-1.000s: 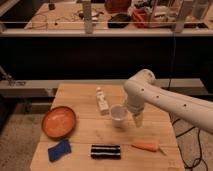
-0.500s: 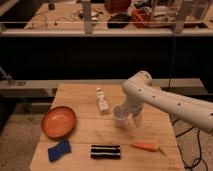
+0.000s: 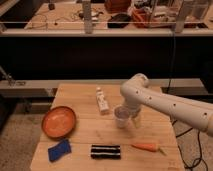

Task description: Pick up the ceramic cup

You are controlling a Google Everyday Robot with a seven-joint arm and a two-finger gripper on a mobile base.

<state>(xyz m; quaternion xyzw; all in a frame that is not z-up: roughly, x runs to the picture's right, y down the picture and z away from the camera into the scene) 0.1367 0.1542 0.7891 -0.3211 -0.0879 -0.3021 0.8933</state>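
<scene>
Starting far left of the jaws, a round orange plate (image 3: 59, 122) lies on the wooden table (image 3: 80, 95), with a blue pad (image 3: 59, 150) and a dark rectangular block (image 3: 105, 151) nearer the camera. A slim white bottle-shaped object (image 3: 102, 100) stands just left. The small white ceramic cup (image 3: 120, 116) sits upright at the gripper (image 3: 129, 119), whose spread jaws are largely hidden by the white arm (image 3: 165, 102); contact is unclear. An orange carrot (image 3: 146, 147) lies below-right.

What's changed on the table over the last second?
The arm eased slightly left in the picture, bringing the end effector closer beside the ceramic cup, which is not lifted. The cup, orange plate, white bottle, blue sponge and carrot stayed put.
</scene>
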